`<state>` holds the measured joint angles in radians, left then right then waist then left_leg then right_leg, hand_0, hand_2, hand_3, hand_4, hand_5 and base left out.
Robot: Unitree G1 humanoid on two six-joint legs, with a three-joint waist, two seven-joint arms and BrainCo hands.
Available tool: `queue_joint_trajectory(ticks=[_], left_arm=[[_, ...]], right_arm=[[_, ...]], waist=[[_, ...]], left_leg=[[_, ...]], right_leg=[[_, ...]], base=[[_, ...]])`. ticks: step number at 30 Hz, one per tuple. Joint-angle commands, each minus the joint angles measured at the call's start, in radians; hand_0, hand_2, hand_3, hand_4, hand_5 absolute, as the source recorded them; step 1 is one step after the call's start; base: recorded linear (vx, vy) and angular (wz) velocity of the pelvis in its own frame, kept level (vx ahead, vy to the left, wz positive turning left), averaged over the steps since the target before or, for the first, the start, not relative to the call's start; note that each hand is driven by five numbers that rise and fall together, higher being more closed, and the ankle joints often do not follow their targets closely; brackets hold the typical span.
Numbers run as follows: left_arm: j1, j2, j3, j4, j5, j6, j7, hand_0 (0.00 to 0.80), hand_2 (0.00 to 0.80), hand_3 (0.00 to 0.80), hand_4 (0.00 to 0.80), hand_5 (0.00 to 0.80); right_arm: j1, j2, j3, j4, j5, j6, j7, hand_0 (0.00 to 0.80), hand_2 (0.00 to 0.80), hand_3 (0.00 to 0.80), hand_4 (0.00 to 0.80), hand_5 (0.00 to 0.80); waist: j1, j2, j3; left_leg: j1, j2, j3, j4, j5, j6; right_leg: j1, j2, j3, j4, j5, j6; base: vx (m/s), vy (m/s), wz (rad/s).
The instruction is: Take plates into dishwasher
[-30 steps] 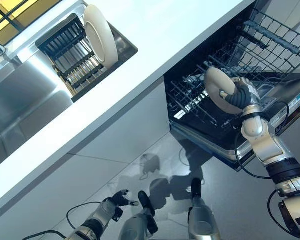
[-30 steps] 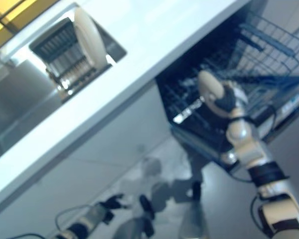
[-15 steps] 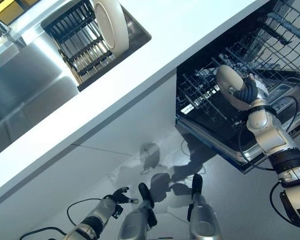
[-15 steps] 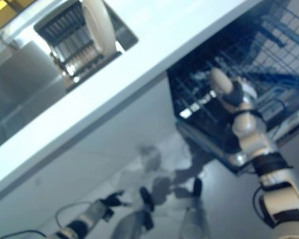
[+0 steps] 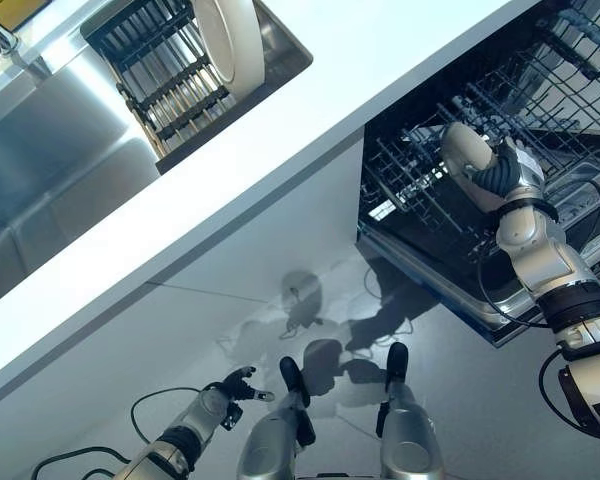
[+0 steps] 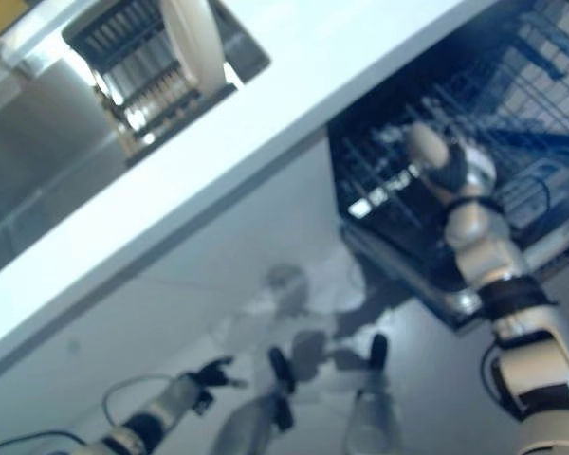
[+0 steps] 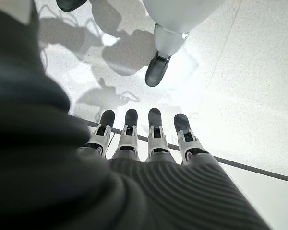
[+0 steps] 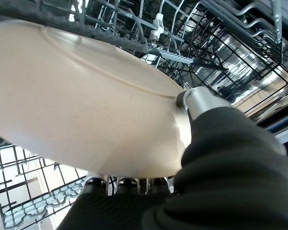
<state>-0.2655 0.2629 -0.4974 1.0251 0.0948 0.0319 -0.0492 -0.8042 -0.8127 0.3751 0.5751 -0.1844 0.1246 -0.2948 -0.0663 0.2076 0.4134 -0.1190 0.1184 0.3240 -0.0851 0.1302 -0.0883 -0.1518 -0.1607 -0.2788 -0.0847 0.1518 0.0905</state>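
My right hand (image 5: 502, 176) holds a cream plate (image 5: 466, 152) on edge over the lower rack (image 5: 420, 190) of the open dishwasher. In the right wrist view the plate (image 8: 81, 105) fills the frame, pinched between thumb and fingers, with the rack's wire tines (image 8: 216, 43) just behind it. A second cream plate (image 5: 230, 40) stands upright in the black drying rack (image 5: 155, 75) set in the sink. My left hand (image 5: 232, 387) hangs low by the floor, fingers (image 7: 129, 132) straight and holding nothing.
A white counter (image 5: 280, 130) runs diagonally between the steel sink basin (image 5: 50, 190) and the dishwasher. The dishwasher's upper rack (image 5: 565, 55) is pulled out at the far right, and its door (image 5: 450, 290) lies open below the lower rack.
My right hand has carried the plate a little deeper over the lower rack and turned it more edge-on. The camera has shifted, moving the whole scene. The left hand stays low.
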Motion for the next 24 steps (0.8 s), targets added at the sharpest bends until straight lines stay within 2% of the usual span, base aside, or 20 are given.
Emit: queue_joint_trajectory(ticks=[1, 11, 24], left_arm=[[-0.041, 0.045, -0.075, -0.004, -0.018, -0.006, -0.01, 0.0, 0.0, 0.0, 0.0, 0.0], [-0.046, 0.055, -0.077, -0.02, -0.024, 0.002, -0.01, 0.0, 0.0, 0.0, 0.0, 0.0], [-0.065, 0.049, -0.083, -0.018, -0.026, 0.004, -0.012, 0.0, 0.0, 0.0, 0.0, 0.0]], right_arm=[[-0.145, -0.04, 0.08, 0.037, -0.01, -0.012, 0.011, 0.8, 0.8, 0.8, 0.8, 0.8], [-0.135, -0.017, 0.109, 0.086, -0.007, 0.008, 0.048, 0.8, 0.8, 0.8, 0.8, 0.8], [-0.1, 0.086, 0.11, 0.151, 0.037, 0.025, 0.058, 0.8, 0.8, 0.8, 0.8, 0.8]], waist=[[0.015, -0.03, 0.011], [0.027, -0.036, 0.018], [0.036, -0.038, 0.029]], left_leg=[[-0.029, -0.001, -0.015, -0.002, 0.001, -0.047], [-0.036, -0.003, -0.016, -0.002, 0.003, -0.043], [-0.038, -0.007, -0.021, -0.002, 0.007, -0.041]], right_leg=[[-0.078, -0.01, 0.006, 0.146, -0.116, 0.005], [-0.074, -0.013, -0.006, 0.14, -0.109, 0.008], [-0.067, -0.012, -0.009, 0.126, -0.093, 0.011]], base=[[0.0, 0.0, 0.0], [-0.005, -0.001, 0.01], [-0.004, 0.001, 0.03]])
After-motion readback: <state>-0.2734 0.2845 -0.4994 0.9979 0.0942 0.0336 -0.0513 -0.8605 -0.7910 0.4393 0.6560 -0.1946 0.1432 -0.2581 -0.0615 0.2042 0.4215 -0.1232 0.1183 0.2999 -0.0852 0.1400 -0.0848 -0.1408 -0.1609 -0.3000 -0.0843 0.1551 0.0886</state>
